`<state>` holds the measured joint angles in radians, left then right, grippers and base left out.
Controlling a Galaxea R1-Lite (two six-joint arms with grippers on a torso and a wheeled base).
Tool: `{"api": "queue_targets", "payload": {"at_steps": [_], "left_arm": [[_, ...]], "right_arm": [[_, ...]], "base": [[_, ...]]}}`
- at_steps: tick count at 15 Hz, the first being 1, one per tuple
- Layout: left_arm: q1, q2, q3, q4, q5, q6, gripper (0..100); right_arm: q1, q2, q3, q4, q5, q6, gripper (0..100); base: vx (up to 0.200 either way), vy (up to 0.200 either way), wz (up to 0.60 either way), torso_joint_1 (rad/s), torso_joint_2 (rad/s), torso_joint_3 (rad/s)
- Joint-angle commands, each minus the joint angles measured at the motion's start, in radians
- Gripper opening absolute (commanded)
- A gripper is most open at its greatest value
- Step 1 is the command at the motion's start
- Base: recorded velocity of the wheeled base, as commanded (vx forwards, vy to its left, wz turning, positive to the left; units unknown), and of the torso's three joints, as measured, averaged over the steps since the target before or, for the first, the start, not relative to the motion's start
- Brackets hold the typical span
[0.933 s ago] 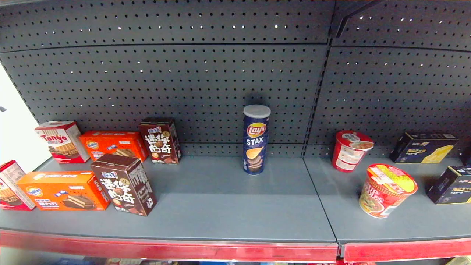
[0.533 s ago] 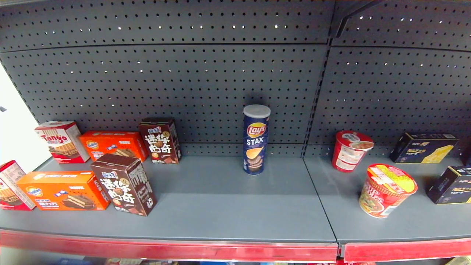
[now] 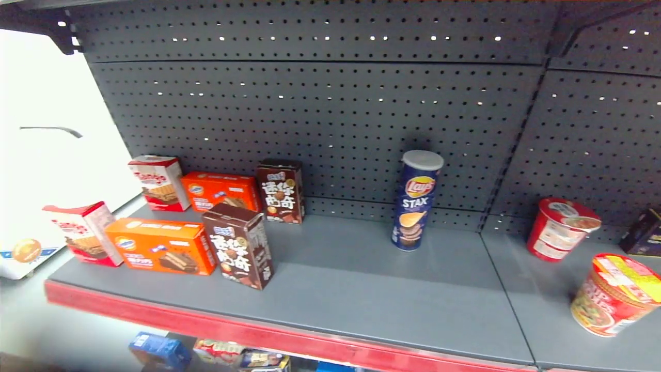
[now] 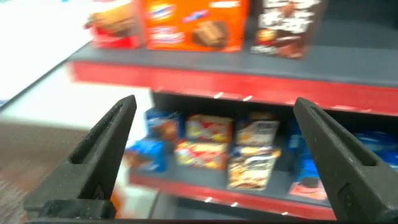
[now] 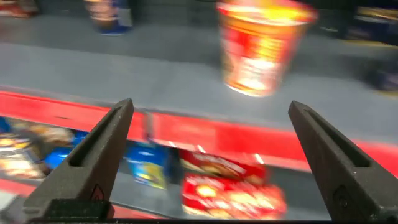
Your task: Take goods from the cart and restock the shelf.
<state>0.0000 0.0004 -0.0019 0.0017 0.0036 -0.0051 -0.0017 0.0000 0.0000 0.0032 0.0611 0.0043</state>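
A grey shelf point(image 3: 330, 289) with a red front lip holds goods. A blue chips can point(image 3: 415, 200) stands upright near the back panel in the middle. At the left sit orange boxes point(image 3: 160, 246), brown boxes point(image 3: 238, 245) and red-white wafer boxes point(image 3: 159, 182). Two red noodle cups point(image 3: 614, 294) stand at the right. My left gripper point(image 4: 214, 158) is open and empty, below the shelf's front lip point(image 4: 249, 84). My right gripper point(image 5: 211, 155) is open and empty, in front of the noodle cup point(image 5: 261, 46).
A lower shelf holds several packets point(image 4: 252, 162) and bags point(image 5: 230, 193). A dark box point(image 3: 643, 232) sits at the far right. The perforated back panel point(image 3: 320, 113) rises behind the goods. A white wall point(image 3: 46, 144) lies left of the shelf.
The whole head view has shifted: the camera turned left, so the shelf's goods sit further right in the picture. The goods themselves have not moved.
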Motion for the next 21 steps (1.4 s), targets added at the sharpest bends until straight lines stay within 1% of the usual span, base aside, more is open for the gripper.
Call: {"api": "queue_targets", "payload": {"at_steps": [1, 14, 15, 16, 17, 18, 19, 20, 21], "left_arm": [[0.0, 0.0, 0.0, 0.0, 0.001, -0.001, 100], [0.0, 0.0, 0.002, -0.002, 0.001, 0.001, 100], [0.0, 0.0, 0.002, -0.002, 0.001, 0.001, 100], [0.0, 0.0, 0.002, -0.002, 0.015, -0.006, 100], [0.002, 0.0, -0.064, -0.005, 0.016, 0.011, 100], [-0.003, 0.064, -0.21, 0.031, 0.01, 0.06, 100], [-0.003, 0.093, -0.244, 0.049, 0.012, 0.074, 100], [0.011, 0.28, -0.492, 0.179, 0.024, 0.159, 100], [0.011, 0.369, -0.586, 0.231, 0.019, 0.182, 100]], "right_arm": [[0.0, 0.002, 0.0, 0.0, 0.0, 0.0, 100], [0.0, 0.002, 0.0, 0.0, 0.0, 0.0, 100], [0.0, 0.0, 0.0, 0.0, 0.0, 0.002, 100], [0.0, 0.0, 0.0, 0.0, 0.0, 0.002, 100], [0.0, 0.0, 0.0, -0.002, 0.0, 0.002, 100], [0.0, 0.002, 0.0, 0.0, 0.0, 0.002, 100], [0.0, 0.002, 0.0, 0.0, 0.0, 0.002, 100], [0.0, 0.0, 0.0, 0.0, 0.0, 0.002, 100], [0.0, 0.0, 0.0, 0.0, 0.0, 0.002, 100]], "base": [[0.0, 0.0, 0.6, -0.007, 0.0, 0.002], [0.0, 0.0, 0.6, 0.001, 0.0, 0.003], [0.0, 0.0, 0.0, 0.0, 0.0, 0.0], [0.0, 0.0, 0.0, 0.0, 0.0, 0.0], [0.0, 0.0, 0.0, 0.0, 0.0, 0.0], [0.0, 0.0, 0.0, 0.0, 0.0, 0.0], [0.0, 0.0, 0.0, 0.0, 0.0, 0.0], [0.0, 0.0, 0.0, 0.0, 0.0, 0.0], [0.0, 0.0, 0.0, 0.0, 0.0, 0.0]]}}
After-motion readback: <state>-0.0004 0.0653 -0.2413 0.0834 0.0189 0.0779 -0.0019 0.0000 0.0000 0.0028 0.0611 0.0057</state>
